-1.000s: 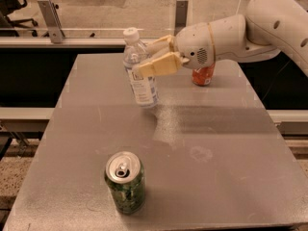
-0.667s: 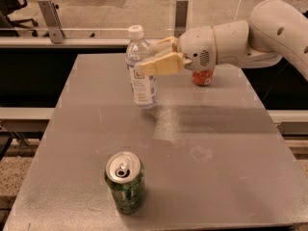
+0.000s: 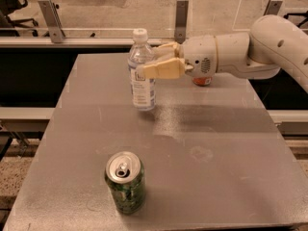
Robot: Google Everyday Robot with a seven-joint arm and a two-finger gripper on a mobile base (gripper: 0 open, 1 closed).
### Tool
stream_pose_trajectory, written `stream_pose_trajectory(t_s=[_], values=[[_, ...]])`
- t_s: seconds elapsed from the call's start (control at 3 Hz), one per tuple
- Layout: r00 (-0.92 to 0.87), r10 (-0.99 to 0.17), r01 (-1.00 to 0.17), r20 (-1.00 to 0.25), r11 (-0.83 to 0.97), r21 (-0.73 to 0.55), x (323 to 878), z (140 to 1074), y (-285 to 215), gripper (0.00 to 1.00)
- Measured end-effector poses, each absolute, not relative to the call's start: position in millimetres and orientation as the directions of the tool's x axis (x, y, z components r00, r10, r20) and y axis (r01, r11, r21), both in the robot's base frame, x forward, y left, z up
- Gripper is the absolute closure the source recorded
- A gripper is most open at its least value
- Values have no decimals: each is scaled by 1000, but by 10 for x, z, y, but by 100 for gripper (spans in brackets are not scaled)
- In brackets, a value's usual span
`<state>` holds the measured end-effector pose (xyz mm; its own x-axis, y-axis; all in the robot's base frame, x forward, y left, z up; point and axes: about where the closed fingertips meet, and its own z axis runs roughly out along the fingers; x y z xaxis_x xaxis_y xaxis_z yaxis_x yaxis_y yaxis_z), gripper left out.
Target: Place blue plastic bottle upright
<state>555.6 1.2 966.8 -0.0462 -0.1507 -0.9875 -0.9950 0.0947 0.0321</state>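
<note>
1. Clamped tight, the gripper (image 3: 149, 59) is seen at the back of the table (image 3: 226, 148), left of centre, with the blue plastic bottle (image 3: 143, 91) held between its jaws. One tan finger (image 3: 163, 69) is laid across the front of the bottle over the upper part of the label (image 3: 143, 85), and the other is seen behind the bottle's shoulder.
2. Compared with the earlier frame, the bottle is lower and straighter. Its white cap (image 3: 140, 32) is now almost directly over its base, and the base appears to be a little above the table surface.
3. The green soda can (image 3: 125, 182) is found furthest left, upright near the front edge and well apart from the bottle. Its place is unchanged. A pull tab and a dark opening are shown on its silver top, and no brand can be read on its side.
4. Just right of it and further back, the bottle is seen nearly upright. Its label is whitish with bluish print, but none of the writing can be made out.
5. The red soda can (image 3: 202, 81) is placed to the right of the bottle, behind the wrist. Only a low strip of it is shown, less than before, because the wrist has been brought down. No lettering can be read on it.
6. The white arm (image 3: 269, 47) is stretched in from the right edge, level with the upper part of the bottle.
</note>
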Motion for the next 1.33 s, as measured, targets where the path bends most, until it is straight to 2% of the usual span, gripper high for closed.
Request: stream_pose_trajectory(t_s=[0.33, 1.33], values=[[-34, -162, -995, -986, 99, 18, 5567, 9594, 29, 100], [-34, -135, -998, -990, 66, 25, 5611, 9424, 83, 28]])
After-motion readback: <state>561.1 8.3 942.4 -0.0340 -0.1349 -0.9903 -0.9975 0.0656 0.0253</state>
